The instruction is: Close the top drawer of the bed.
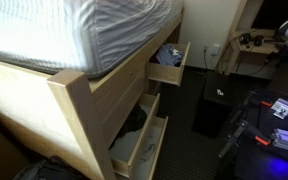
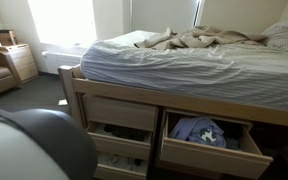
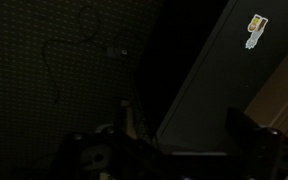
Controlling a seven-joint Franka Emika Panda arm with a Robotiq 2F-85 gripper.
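The bed (image 1: pixel 79 95) is a light-wood frame under a striped sheet, and it also shows in an exterior view (image 2: pixel 79 85). The top drawer (image 1: pixel 170 64) stands pulled out with bluish cloth inside; it also shows in an exterior view (image 2: pixel 209 135). My gripper (image 3: pixel 169 162) shows in the dark wrist view, as two finger shapes set apart with nothing between them. It faces a black cabinet and dark carpet, away from the drawer.
A drawer with dark clothing (image 1: pixel 134 122) and the lowest drawer (image 1: pixel 139 152) are also pulled out. A black cabinet (image 1: pixel 212 110) stands on the carpet beside the bed; its sticker shows in the wrist view (image 3: pixel 254 30). A grey arm joint (image 2: pixel 34 145) fills one corner.
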